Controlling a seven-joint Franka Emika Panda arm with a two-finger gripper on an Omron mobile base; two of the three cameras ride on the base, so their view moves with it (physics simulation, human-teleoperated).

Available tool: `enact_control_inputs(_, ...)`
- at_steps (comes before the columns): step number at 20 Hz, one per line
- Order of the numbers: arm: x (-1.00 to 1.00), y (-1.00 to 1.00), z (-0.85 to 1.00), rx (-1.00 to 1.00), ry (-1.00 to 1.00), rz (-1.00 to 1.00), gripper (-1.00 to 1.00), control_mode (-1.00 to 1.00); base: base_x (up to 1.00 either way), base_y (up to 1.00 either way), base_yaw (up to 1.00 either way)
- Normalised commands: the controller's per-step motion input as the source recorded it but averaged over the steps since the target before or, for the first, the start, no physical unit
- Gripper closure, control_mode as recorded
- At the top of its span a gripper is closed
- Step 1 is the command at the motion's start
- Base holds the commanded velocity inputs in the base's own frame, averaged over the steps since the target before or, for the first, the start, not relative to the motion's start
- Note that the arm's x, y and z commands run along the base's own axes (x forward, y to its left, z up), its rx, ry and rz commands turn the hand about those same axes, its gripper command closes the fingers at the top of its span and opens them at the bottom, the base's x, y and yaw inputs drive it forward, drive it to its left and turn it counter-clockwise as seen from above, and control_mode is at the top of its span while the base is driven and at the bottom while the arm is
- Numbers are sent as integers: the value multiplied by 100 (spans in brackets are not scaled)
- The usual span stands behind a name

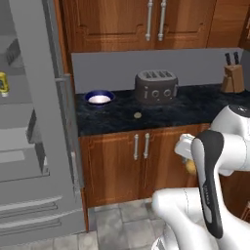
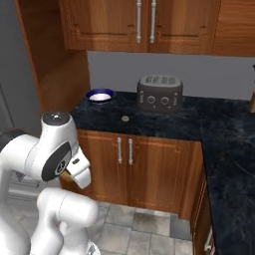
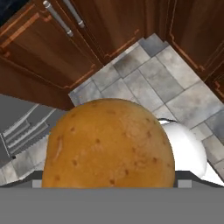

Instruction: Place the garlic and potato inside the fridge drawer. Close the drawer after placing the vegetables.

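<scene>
The grey fridge (image 1: 29, 146) stands open at the left, its shelves showing, with the wooden base cabinets (image 1: 141, 161) just beside it under the dark counter (image 1: 195, 110). On the counter sit a toaster (image 1: 156, 87), a blue bowl (image 1: 99, 98), a knife block (image 1: 232, 77) and the garlic (image 1: 137, 115), alone near the front edge. The potato (image 3: 109, 144) looms close before the hand camera above the tiled floor (image 3: 175, 83), a sliver of it orange by the gripper (image 1: 188, 156), which is clenched on it.
</scene>
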Motion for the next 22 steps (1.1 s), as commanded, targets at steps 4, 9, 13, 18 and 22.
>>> enact_control_inputs(4, 0, 0, 0, 0, 0, 0, 100, 100, -46, 92, 16)
enact_control_inputs(9, 0, 0, 0, 0, 0, 0, 100, 100, -29, 86, 28)
enact_control_inputs(13, 0, 0, 0, 0, 0, 0, 100, 100, -36, 79, 31)
enact_control_inputs(18, 0, 0, 0, 0, 0, 0, 100, 100, -34, 71, 44)
enact_control_inputs(22, 0, 0, 0, 0, 0, 0, 100, 100, -35, 34, 59)
